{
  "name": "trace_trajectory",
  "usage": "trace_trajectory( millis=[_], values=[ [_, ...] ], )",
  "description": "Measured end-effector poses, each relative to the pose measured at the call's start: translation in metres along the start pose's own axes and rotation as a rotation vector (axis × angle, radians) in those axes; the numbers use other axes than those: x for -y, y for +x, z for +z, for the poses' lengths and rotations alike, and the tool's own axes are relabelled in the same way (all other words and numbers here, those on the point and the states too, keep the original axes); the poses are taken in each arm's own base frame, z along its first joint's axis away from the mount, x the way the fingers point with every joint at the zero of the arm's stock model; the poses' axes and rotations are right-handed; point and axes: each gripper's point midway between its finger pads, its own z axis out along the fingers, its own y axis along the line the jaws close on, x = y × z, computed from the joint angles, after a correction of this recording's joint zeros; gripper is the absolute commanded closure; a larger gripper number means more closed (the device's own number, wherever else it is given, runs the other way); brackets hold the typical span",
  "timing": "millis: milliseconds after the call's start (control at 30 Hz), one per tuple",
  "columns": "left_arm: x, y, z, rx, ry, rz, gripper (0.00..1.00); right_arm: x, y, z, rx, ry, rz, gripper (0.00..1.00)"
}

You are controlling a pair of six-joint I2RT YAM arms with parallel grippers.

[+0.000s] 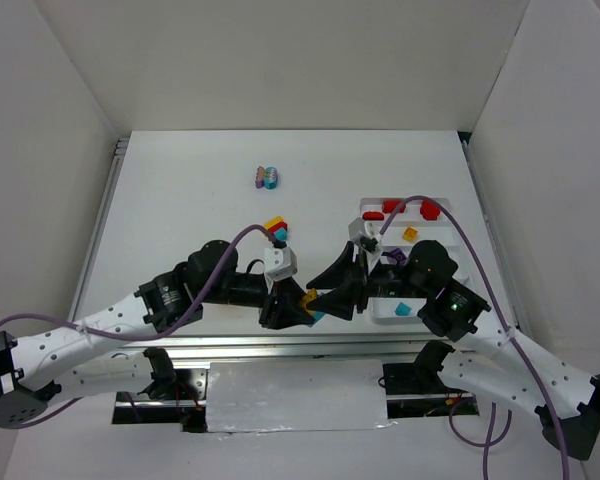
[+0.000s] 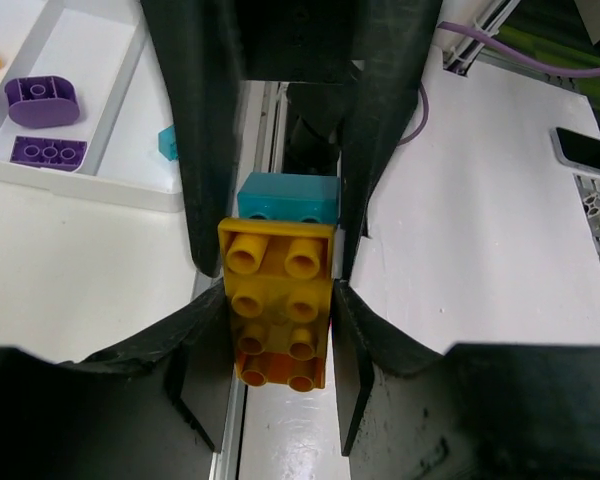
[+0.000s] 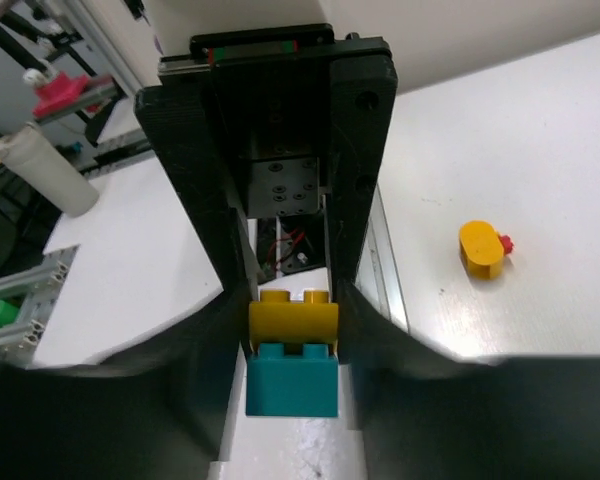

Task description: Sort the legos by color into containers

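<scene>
A yellow brick (image 2: 278,310) and a teal brick (image 2: 288,197) are stuck together and hang high above the table's near edge. My left gripper (image 2: 280,345) is shut on the sides of the yellow brick. From the opposite side, my right gripper (image 3: 290,400) is open around the teal brick (image 3: 291,380), with the yellow one (image 3: 292,320) beyond it. In the top view the two grippers meet tip to tip, left (image 1: 298,305) against right (image 1: 325,302). The white four-compartment tray (image 1: 432,232) lies at the right, holding red bricks (image 1: 390,207), an orange one (image 1: 410,234) and a teal one (image 1: 400,310).
A purple-and-teal cluster (image 1: 268,177) lies at the back of the table. A yellow-and-red cluster (image 1: 276,228) sits near the left arm's wrist. Two purple bricks (image 2: 40,100) rest in one tray compartment. White walls enclose the table; a metal rail runs along its near edge.
</scene>
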Motion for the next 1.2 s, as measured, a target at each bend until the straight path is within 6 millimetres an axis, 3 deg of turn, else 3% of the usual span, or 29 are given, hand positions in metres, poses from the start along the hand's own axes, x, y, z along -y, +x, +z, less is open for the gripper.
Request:
trace_trajectory(
  millis=[33,100,233,333,367,433,500,533,800,833,933,1200],
  values=[
    [0.001,0.000,0.000,0.001,0.004,0.002,1.00,-0.001,0.000,0.000,0.000,-0.005,0.003,0.29],
    [0.004,-0.004,-0.002,0.013,0.018,0.011,1.00,-0.002,-0.002,0.000,0.005,-0.007,0.006,0.16],
    [0.014,-0.014,-0.007,0.050,0.052,0.036,1.00,-0.008,-0.008,-0.005,0.029,-0.014,-0.015,0.15],
    [0.020,-0.020,-0.010,0.071,0.078,0.053,1.00,-0.014,-0.012,-0.009,0.045,-0.028,-0.033,0.24],
    [0.022,-0.021,-0.011,0.076,0.087,0.057,1.00,-0.015,-0.012,-0.009,0.045,-0.034,-0.035,0.35],
    [0.025,-0.022,-0.012,0.079,0.099,0.061,1.00,-0.019,-0.013,-0.009,0.048,-0.050,-0.041,0.47],
    [0.023,-0.021,-0.012,0.076,0.093,0.056,1.00,-0.022,-0.012,-0.009,0.039,-0.074,-0.040,0.89],
    [0.022,-0.021,-0.012,0.076,0.092,0.058,1.00,-0.023,-0.011,-0.009,0.038,-0.078,-0.043,1.00],
    [0.020,-0.021,-0.012,0.079,0.077,0.054,1.00,-0.021,-0.011,-0.009,0.039,-0.072,-0.049,0.99],
    [0.020,-0.022,-0.013,0.082,0.073,0.055,1.00,-0.020,-0.011,-0.010,0.043,-0.067,-0.054,0.90],
    [0.021,-0.024,-0.014,0.089,0.072,0.059,1.00,-0.019,-0.012,-0.010,0.047,-0.061,-0.063,1.00],
    [0.017,-0.023,-0.016,0.093,0.048,0.060,1.00,-0.015,-0.010,-0.009,0.042,-0.042,-0.088,1.00]
  ],
)
